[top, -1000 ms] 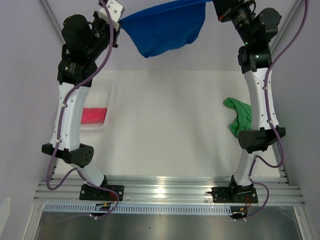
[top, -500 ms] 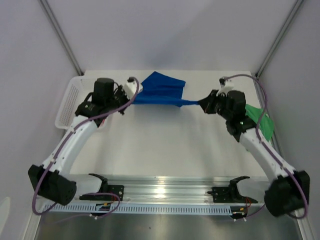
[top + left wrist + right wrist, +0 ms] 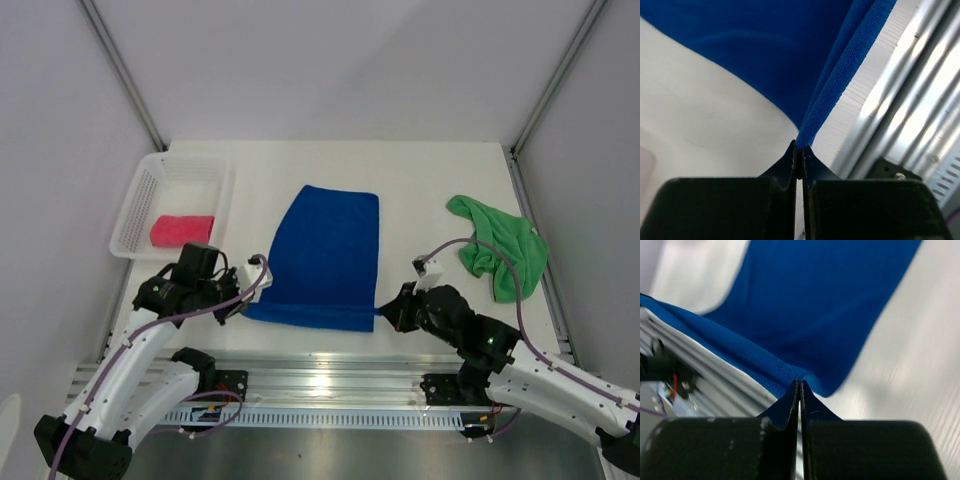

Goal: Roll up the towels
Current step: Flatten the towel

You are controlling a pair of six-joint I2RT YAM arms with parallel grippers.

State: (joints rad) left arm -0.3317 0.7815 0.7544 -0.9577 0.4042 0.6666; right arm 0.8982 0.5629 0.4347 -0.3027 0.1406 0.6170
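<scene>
The royal blue towel lies partly on the table's middle, its near edge held in the air near the front rail. My left gripper is shut on its near left corner. My right gripper is shut on its near right corner. The bright green towel lies crumpled at the right. The pink-red towel lies folded in the white mesh basket at the left.
A metal rail runs along the table's near edge, just in front of the towel's held edge. Slanted frame posts stand at the back corners, with walls on both sides.
Both arms swung down from high at the back to low at the front, pulling the blue towel with them. It went from hanging in the air to lying partly on the table, its near edge still held up.
</scene>
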